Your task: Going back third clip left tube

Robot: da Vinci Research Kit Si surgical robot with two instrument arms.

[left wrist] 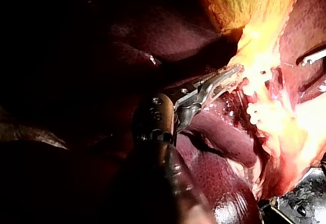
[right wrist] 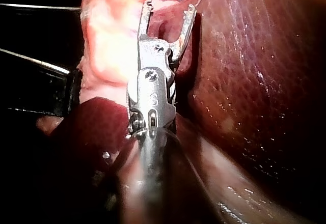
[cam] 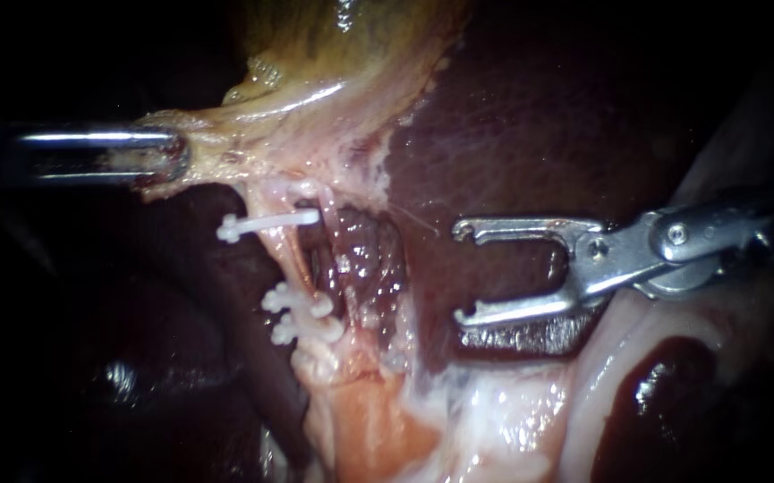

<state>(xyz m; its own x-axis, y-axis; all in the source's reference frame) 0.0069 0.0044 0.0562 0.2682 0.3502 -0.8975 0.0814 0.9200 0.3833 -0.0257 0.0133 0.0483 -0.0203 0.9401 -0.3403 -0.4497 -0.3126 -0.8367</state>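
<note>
A pale tube (cam: pixel 290 255) runs down from the gallbladder (cam: pixel 333 54) on the left of the dissected area. It carries three white clips: one (cam: pixel 270 221) high up, and two close together lower down (cam: pixel 297 302) (cam: pixel 308 331). My left instrument (cam: pixel 167 156) is shut on the yellowish gallbladder tissue above the tube and holds it out to the left; the left wrist view shows the same grip (left wrist: pixel 226 77). My right instrument (cam: pixel 463 273) stands open and empty over the liver, well right of the tube. Its forked jaws (right wrist: pixel 169 6) point at the pale tissue.
Dark red liver (cam: pixel 512 116) fills the upper right and the area behind the right jaws. Pale fatty tissue (cam: pixel 494 411) lies below them. A second strand (cam: pixel 364 268) runs just right of the clipped tube.
</note>
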